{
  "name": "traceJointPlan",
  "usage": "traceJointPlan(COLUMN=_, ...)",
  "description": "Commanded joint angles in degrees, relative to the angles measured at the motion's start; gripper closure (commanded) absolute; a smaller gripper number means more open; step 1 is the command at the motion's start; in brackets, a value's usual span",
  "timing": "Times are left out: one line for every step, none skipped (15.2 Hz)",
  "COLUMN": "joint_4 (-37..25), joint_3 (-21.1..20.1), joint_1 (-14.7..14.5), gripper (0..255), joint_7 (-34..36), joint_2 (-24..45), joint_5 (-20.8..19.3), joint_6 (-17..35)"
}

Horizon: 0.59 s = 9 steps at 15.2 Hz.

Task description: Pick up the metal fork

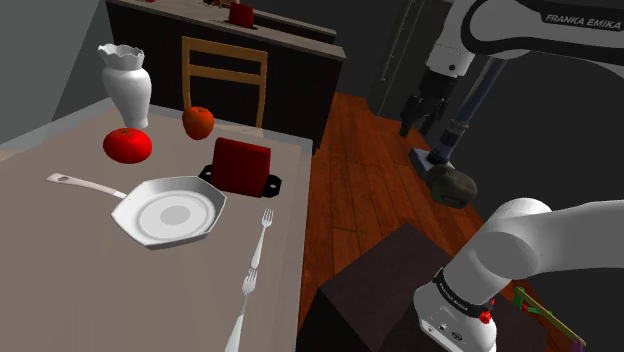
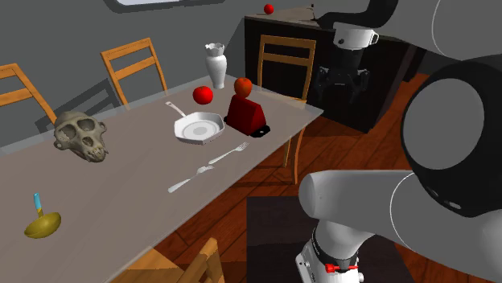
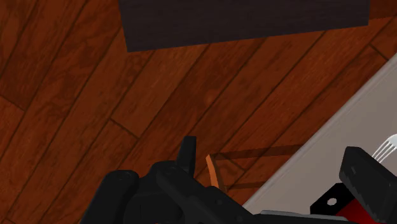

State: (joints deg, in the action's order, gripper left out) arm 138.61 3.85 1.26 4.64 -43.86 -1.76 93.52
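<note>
Two pale silvery forks lie near the table's right edge in the shoulder view. One fork (image 1: 263,232) (image 2: 229,153) lies beside the white pan, and its tines (image 3: 385,147) show past my finger. The other fork (image 1: 243,308) (image 2: 189,179) lies closer to the stand. My black gripper (image 1: 422,126) (image 2: 343,83) (image 3: 277,164) hangs open and empty above the wooden floor, off the table's side and well away from both forks.
On the grey table (image 1: 80,270) stand a white pan (image 1: 170,212), a red box (image 1: 241,165), a tomato (image 1: 127,145), an apple (image 1: 198,122) and a white vase (image 1: 126,83). A skull (image 2: 81,135) sits farther along. Wooden chairs (image 1: 224,75) line the table.
</note>
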Motion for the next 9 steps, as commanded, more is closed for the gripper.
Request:
traceJointPlan(joint_4=0.00, joint_3=0.00, joint_1=0.00, gripper=0, joint_7=0.00, joint_2=0.00, joint_5=0.00, joint_6=0.00)
traceJointPlan(joint_4=1.13, joint_3=-1.08, joint_1=-0.17, gripper=0, joint_7=1.91, joint_2=0.17, joint_5=0.86, joint_6=1.17)
traceJointPlan(joint_4=2.19, joint_3=-2.18, joint_1=-0.34, gripper=0, joint_7=3.80, joint_2=0.44, joint_5=1.74, joint_6=2.37)
traceJointPlan(joint_4=3.16, joint_3=-3.28, joint_1=-0.54, gripper=0, joint_7=5.68, joint_2=0.81, joint_5=2.62, joint_6=3.62)
traceJointPlan(joint_4=4.05, joint_3=-4.40, joint_1=-0.75, gripper=0, joint_7=7.55, joint_2=1.29, joint_5=3.52, joint_6=4.90)
traceJointPlan(joint_4=4.85, joint_3=-5.53, joint_1=-0.96, gripper=0, joint_7=9.40, joint_2=1.88, joint_5=4.42, joint_6=6.21)
traceJointPlan(joint_4=5.57, joint_3=-6.64, joint_1=-1.21, gripper=0, joint_7=11.26, joint_2=2.58, joint_5=5.30, joint_6=7.57)
traceJointPlan(joint_4=6.20, joint_3=-7.75, joint_1=-1.47, gripper=0, joint_7=13.10, joint_2=3.39, joint_5=6.17, joint_6=8.96)
traceJointPlan(joint_4=6.74, joint_3=-8.87, joint_1=-1.73, gripper=0, joint_7=14.94, joint_2=4.31, joint_5=7.03, joint_6=10.39)
